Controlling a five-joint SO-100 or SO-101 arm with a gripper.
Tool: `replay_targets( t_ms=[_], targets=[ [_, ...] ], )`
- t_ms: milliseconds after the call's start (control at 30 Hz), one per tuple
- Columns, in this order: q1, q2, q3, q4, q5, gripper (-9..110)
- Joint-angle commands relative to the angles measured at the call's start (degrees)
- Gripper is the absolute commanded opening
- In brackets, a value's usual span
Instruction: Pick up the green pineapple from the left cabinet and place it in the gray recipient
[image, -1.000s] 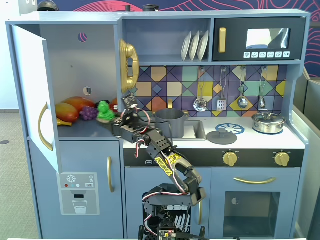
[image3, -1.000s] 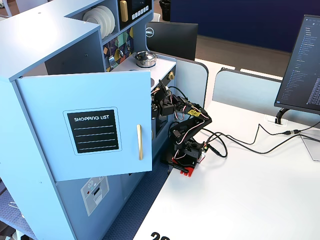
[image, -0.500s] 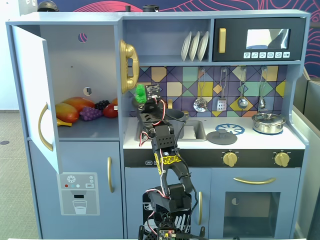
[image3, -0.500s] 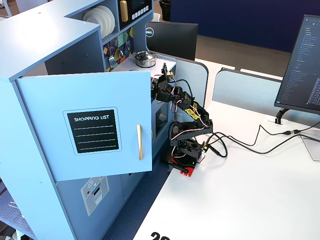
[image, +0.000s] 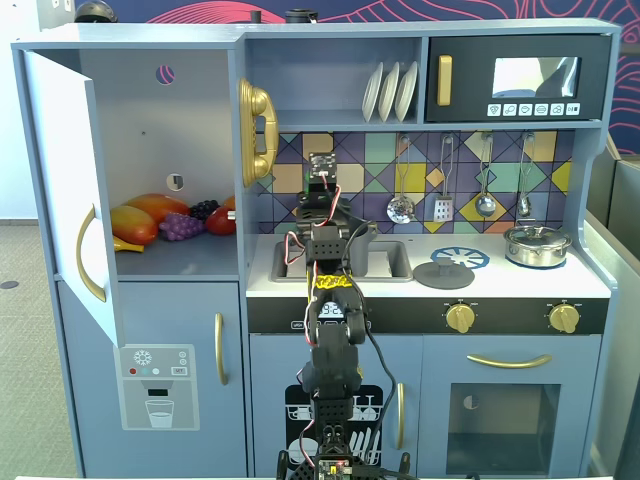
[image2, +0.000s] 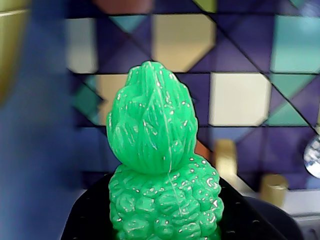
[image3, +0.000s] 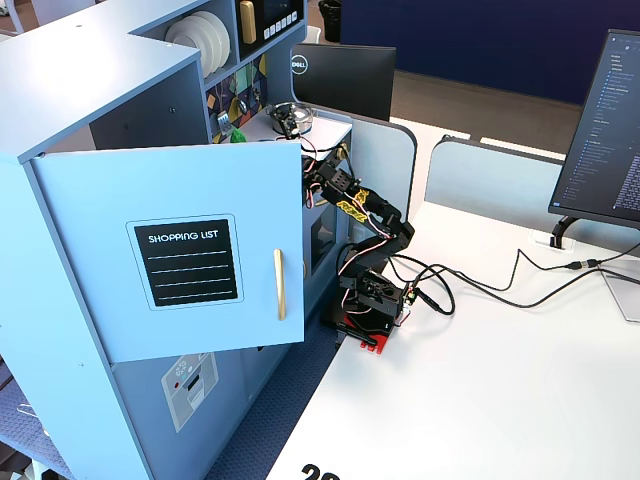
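Observation:
My gripper (image2: 165, 220) is shut on the green pineapple (image2: 150, 120), with a black jaw on each side of its bumpy body and the crown pointing up, in front of the coloured tile backsplash. In a fixed view the gripper (image: 322, 180) is raised over the counter, right of the left cabinet (image: 160, 150), and my wrist hides the pineapple. From the side, only a green bit of the pineapple (image3: 238, 136) shows above the door. The gray recipient (image: 382, 258) stands in the sink just right of and below the gripper, partly hidden by the arm.
The cabinet door (image: 60, 180) stands open to the left, with mango (image: 135, 222), purple grapes (image: 182, 226) and other fruit inside. A gold phone (image: 258, 130) hangs on the cabinet's side wall. A dark lid (image: 443, 274) and a silver lidded pot (image: 537, 245) sit on the counter. Utensils hang on the backsplash.

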Motion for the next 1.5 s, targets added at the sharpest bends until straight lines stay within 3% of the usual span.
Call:
replay_targets(
  t_ms=[0,367,500,667,933,1033,1267,1367,1467],
  targets=[
    [3.6,-5.6,-5.8,-3.3,0.9,0],
    [6.5,-11.4,-7.5,-3.5,1.4,0],
    [6.9,-12.2,-8.9,-3.9,6.5,29],
    [7.5,-12.8,-10.2,-4.1,5.4,43],
    [5.9,-6.8,-11.6,-1.0,4.4,38],
    [3.2,0.8,-13.8,12.7,2.1,33],
    [1.4,22.0,-8.3,56.1,-0.4,5],
    [1.4,29.6,4.0,60.8,1.3,0],
    [2.5,37.0,20.7,55.9,0.0,0]
  ],
)
